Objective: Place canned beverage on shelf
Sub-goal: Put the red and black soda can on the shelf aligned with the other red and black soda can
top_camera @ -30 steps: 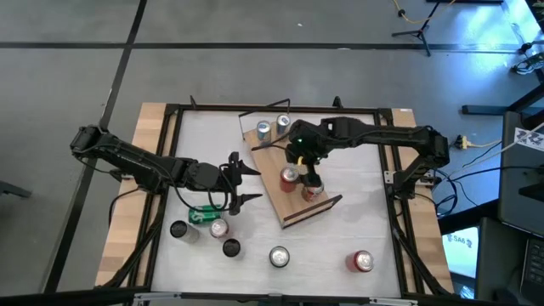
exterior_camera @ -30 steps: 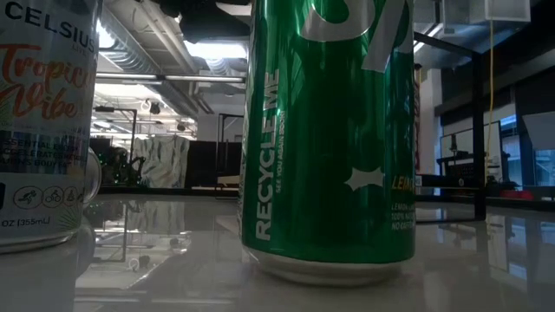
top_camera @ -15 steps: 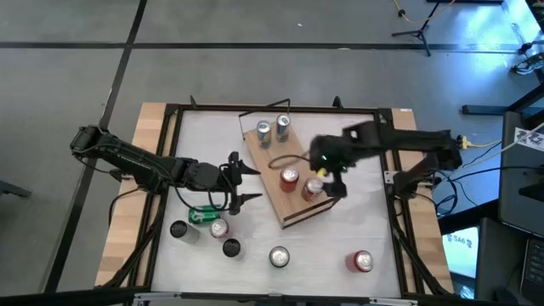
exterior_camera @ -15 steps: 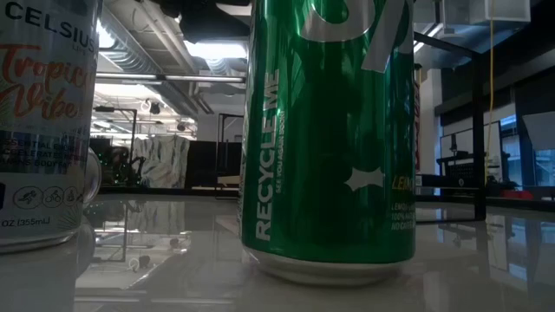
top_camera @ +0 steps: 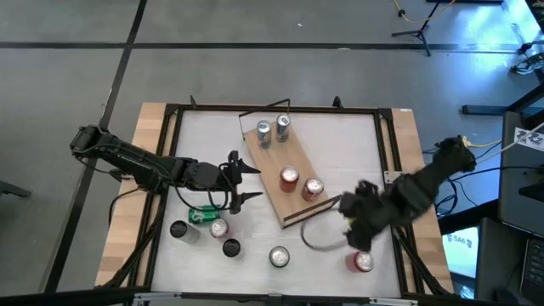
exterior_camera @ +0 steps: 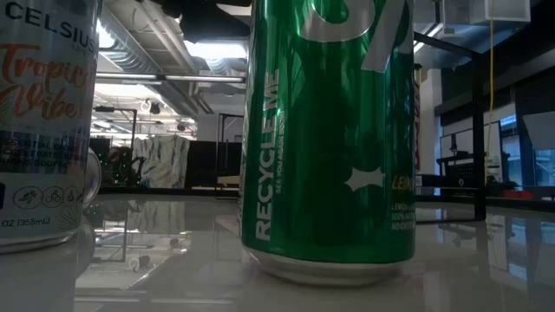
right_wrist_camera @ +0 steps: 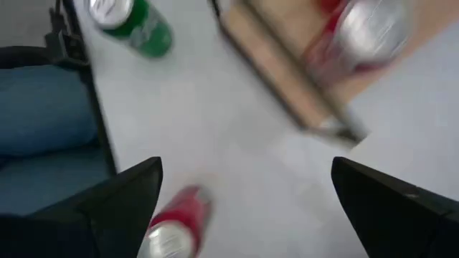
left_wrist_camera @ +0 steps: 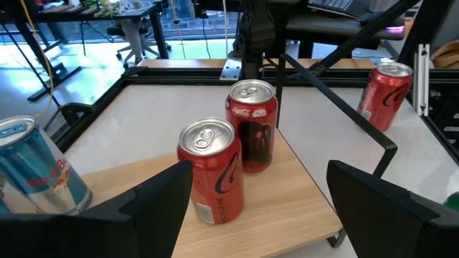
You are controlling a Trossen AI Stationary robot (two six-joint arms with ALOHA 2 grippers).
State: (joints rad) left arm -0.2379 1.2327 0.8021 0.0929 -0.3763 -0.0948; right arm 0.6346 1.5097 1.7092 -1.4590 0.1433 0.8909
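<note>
4 cans stood on the shelf (top_camera: 289,183), 2 red ones (left_wrist_camera: 211,170) just ahead of the left gripper (top_camera: 240,181), whose jaws stood well apart, holding nothing. Beside the shelf's near end, the right gripper (top_camera: 354,223) hung with jaws spread wide and empty, another red can (top_camera: 360,261) standing just beyond them.

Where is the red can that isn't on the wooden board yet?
In the high view, the loose red can stands on the table's near right part, just below the right gripper.

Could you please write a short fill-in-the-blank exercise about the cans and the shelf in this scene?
1. The shelf holds ____ cans: two silver and two red.
2. The green can near the left end effector lies on its ____.
3. The right end effector hovers, empty, by a lone ____ can.

Missing words: four; side; red
</note>
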